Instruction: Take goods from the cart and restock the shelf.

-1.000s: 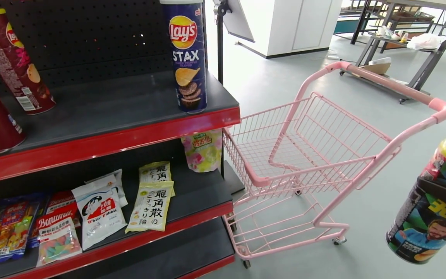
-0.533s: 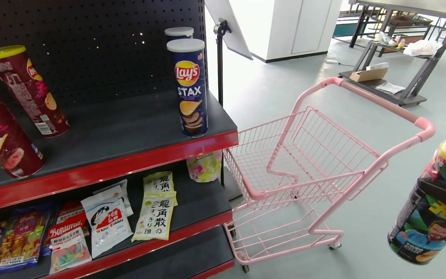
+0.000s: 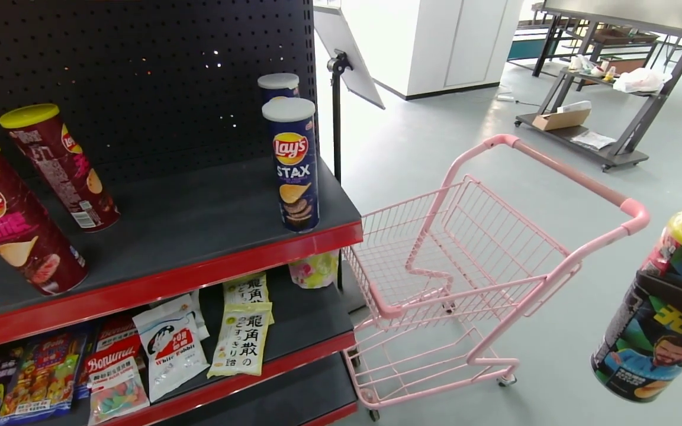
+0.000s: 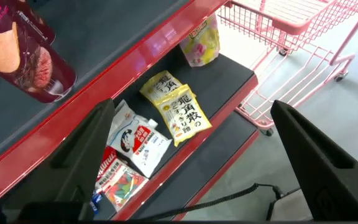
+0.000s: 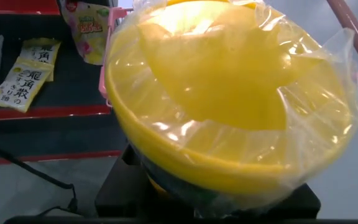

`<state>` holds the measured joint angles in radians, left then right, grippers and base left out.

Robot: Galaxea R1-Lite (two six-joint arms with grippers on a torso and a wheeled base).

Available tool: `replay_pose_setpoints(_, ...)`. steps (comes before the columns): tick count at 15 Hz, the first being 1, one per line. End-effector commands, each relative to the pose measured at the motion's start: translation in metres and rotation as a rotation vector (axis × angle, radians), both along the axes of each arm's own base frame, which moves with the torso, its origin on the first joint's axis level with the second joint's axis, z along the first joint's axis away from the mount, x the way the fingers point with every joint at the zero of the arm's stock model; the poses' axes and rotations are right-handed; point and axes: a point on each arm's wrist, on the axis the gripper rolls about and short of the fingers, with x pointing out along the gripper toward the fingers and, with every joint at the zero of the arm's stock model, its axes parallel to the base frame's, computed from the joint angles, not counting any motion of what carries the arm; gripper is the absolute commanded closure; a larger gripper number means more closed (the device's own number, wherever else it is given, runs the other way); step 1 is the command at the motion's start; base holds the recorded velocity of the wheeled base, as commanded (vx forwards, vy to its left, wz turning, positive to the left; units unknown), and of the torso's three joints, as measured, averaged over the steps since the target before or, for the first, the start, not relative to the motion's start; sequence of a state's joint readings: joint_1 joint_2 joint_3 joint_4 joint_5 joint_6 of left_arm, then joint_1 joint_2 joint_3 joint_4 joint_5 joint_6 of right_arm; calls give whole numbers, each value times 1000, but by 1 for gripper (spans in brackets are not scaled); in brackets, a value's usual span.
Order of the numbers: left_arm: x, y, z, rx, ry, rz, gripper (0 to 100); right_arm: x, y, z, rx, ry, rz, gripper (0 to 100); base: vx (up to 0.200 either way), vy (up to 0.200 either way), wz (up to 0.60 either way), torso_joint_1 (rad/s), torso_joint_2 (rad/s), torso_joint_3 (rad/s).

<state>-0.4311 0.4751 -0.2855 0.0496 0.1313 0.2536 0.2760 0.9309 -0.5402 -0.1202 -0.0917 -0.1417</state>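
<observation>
**Right arm holds a can beside the cart; view has swung up onto the shelf**

Holding: the right gripper has its jaws closed across the body of a yellow-lidded can. The can hangs upright in the air on the handle side of the cart, outside the basket and well apart from it. In the right wrist view the can's lid sits under a plastic film, directly over the jaws.

Left arm: the left gripper has its jaws spread wide with nothing between them. It is on the far side of the cart from the can, above the snack packets.

Change: over the last second the whole head picture has shifted. The shelf and the cart have slid down the frame, and more of the board beside the cart now shows. I judge this to be camera movement, not movement of the goods. The held can has kept its place in the picture throughout, and the grip looks unchanged.

Meaning for the task: the can is out of the cart but not yet stocked. Two blue cans stand at the shelf end nearest the cart, and two maroon cans stand farther from it. The board between them looks like the likely landing spot. The arm would have to carry the can across the cart to reach it.
</observation>
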Motion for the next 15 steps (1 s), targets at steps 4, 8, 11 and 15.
replay_pose_setpoints(4, -1, 0, 1, 6, -11, -2, 0, 1, 0, -1, -2, 6, 5, 100, 0, 0, 600, 8, -11, -7)
replay_pose_setpoints(8, -1, 0, 3, 4, -16, 0, 0, -3, -1, -6, -2, 12, 4, 100, 0, 0, 450, 7, 1, 2)
replay_pose_setpoints(11, -1, 0, 3, 3, -17, -2, 0, -8, -2, -6, 4, -3, 15, 100, 0, 67, 0, 2, 1, -1)
replay_pose_setpoints(15, -1, 1, 3, 3, -18, -2, 0, -23, 0, -8, 63, -20, 223, 100, 0, 200, 0, 4, 2, 4)
